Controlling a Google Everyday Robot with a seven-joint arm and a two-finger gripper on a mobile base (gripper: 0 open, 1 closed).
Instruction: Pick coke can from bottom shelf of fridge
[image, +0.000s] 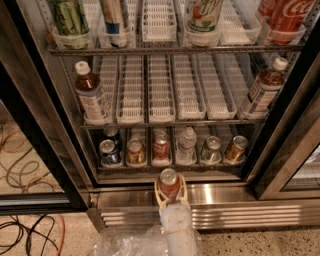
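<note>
My gripper is at the bottom middle, in front of the fridge's stainless-steel base. It is shut on the coke can, a small red can with a silver top, held upright between the pale fingers. The can is outside and just below the front edge of the bottom shelf. A second red can stands on that shelf directly behind the held one.
On the bottom shelf stand a blue can, a brownish-gold can, a small water bottle, a silver-green can and a gold can. Tea bottles stand on the shelf above. Cables lie on the floor at left.
</note>
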